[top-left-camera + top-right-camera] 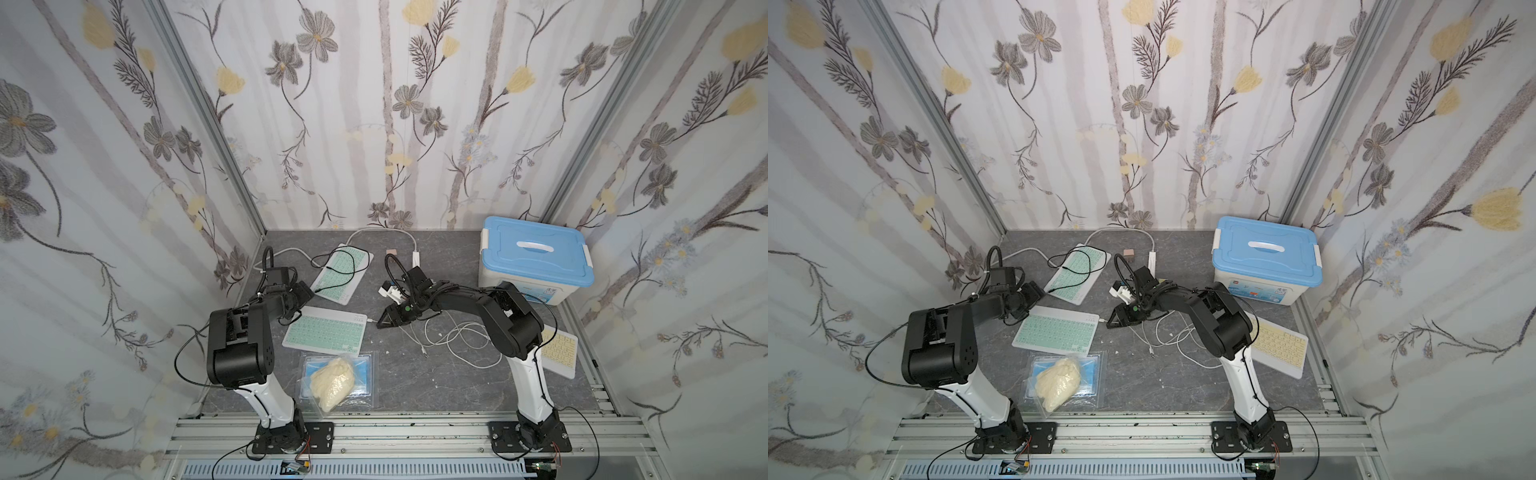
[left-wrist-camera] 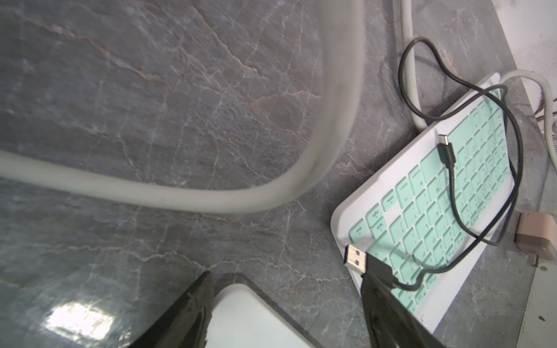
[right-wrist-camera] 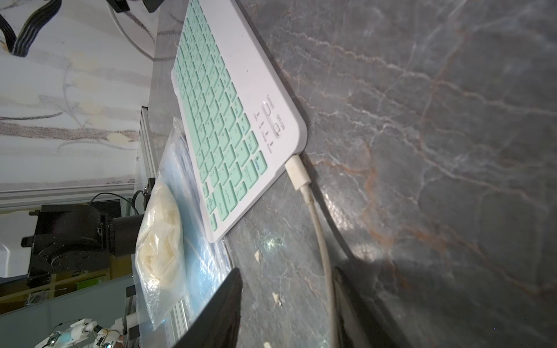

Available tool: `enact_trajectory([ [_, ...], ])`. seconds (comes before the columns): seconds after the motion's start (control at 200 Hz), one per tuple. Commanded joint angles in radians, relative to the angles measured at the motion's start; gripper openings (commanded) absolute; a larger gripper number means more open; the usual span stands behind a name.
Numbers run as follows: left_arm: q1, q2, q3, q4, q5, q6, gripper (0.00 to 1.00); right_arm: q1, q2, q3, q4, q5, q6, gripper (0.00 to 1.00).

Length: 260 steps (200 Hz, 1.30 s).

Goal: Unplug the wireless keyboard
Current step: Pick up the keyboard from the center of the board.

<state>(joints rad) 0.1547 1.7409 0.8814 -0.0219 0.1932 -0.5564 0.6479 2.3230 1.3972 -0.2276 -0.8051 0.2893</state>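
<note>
The wireless keyboard (image 1: 324,334), white with mint keys, lies flat at centre-left in both top views (image 1: 1057,332). A white plug (image 3: 297,171) sits in its right-hand corner, and the white cable (image 3: 322,241) runs back along one finger of my right gripper (image 3: 286,271). That gripper (image 1: 379,324) is open, low over the table just right of the plug, with only the cable between its jaws. My left gripper (image 1: 309,293) is open over the keyboard's far left corner (image 2: 250,316); one finger is beside the corner, the other stands apart from it.
A second mint keyboard (image 2: 437,211) behind carries a loose black USB cable (image 2: 452,156). A blue-lidded box (image 1: 536,257) stands back right, a yellow keyboard (image 1: 559,347) under the right arm, a clear bag (image 1: 334,380) in front. Loose white cables (image 1: 453,336) lie mid-table.
</note>
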Motion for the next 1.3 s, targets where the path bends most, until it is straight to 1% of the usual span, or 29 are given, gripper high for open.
enact_trajectory([
  [0.0,-0.005,0.019,-0.013,-0.154,0.044,-0.018,0.78,0.002,0.004,-0.010,-0.042,-0.001,-0.028,0.48],
  [0.105,-0.006,0.023,-0.016,-0.146,0.048,-0.017,0.78,0.000,0.029,0.009,-0.033,0.017,-0.015,0.42],
  [0.205,-0.007,0.027,-0.019,-0.142,0.052,-0.019,0.78,-0.005,0.042,0.044,-0.029,0.021,0.003,0.33],
  [0.295,-0.008,0.017,-0.020,-0.142,0.061,-0.017,0.78,-0.014,0.023,0.057,-0.029,0.023,0.013,0.23],
  [0.405,-0.010,-0.034,-0.026,-0.153,0.072,-0.019,0.79,-0.023,-0.015,0.055,-0.024,0.001,0.022,0.12],
  [0.55,-0.021,-0.132,-0.012,-0.192,0.096,-0.027,0.83,-0.031,-0.082,0.040,0.021,-0.037,0.079,0.01],
  [0.714,-0.062,-0.243,0.015,-0.278,0.070,-0.023,0.90,-0.051,-0.162,0.013,0.110,-0.076,0.192,0.00],
  [0.754,-0.062,-0.275,0.012,-0.299,0.053,-0.025,0.93,-0.057,-0.181,0.004,0.129,-0.077,0.216,0.00],
  [0.804,-0.061,-0.308,0.013,-0.331,0.020,-0.024,1.00,-0.067,-0.210,-0.010,0.152,-0.073,0.245,0.00],
  [0.889,-0.062,-0.361,0.010,-0.371,0.028,-0.031,1.00,-0.085,-0.252,-0.027,0.182,-0.065,0.285,0.00],
  [0.934,-0.065,-0.404,-0.015,-0.361,0.064,-0.065,1.00,-0.093,-0.272,-0.036,0.195,-0.055,0.305,0.00],
  [0.994,-0.083,-0.476,-0.082,-0.308,0.122,-0.160,0.99,-0.103,-0.296,-0.045,0.208,-0.037,0.326,0.00],
  [1.039,-0.116,-0.551,-0.129,-0.282,0.135,-0.240,0.99,-0.108,-0.307,-0.051,0.218,-0.027,0.340,0.00],
  [1.084,-0.166,-0.612,-0.167,-0.264,0.120,-0.307,0.99,-0.111,-0.317,-0.059,0.229,-0.020,0.357,0.00],
  [1.179,-0.300,-0.718,-0.235,-0.244,0.059,-0.465,0.98,-0.111,-0.319,-0.067,0.248,-0.012,0.378,0.00],
  [1.294,-0.455,-0.808,-0.333,-0.164,-0.024,-0.681,0.97,-0.111,-0.311,-0.073,0.260,-0.005,0.390,0.00],
])
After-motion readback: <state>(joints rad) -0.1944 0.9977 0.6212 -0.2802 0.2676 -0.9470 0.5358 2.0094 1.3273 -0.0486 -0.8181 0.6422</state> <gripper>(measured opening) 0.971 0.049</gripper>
